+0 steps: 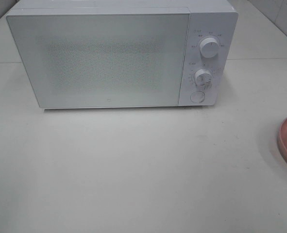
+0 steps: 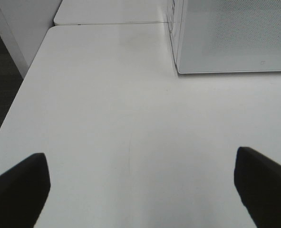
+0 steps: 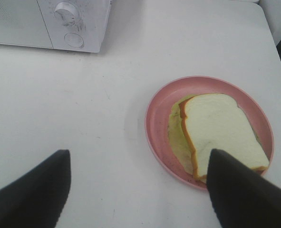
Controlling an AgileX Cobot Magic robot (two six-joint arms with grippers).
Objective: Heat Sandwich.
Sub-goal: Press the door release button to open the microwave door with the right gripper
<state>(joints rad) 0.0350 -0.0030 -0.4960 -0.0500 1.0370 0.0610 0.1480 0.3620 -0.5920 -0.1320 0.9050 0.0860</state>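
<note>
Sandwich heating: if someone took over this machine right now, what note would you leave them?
Left gripper: open, empty, over bare table beside the microwave.
Right gripper: open, empty, above the table by the plate.
Sandwich: on the plate, right of the microwave, outside it.
Done: nothing yet; microwave shut.
To do: likely open the microwave, put the sandwich in, shut it, start heating.
</note>
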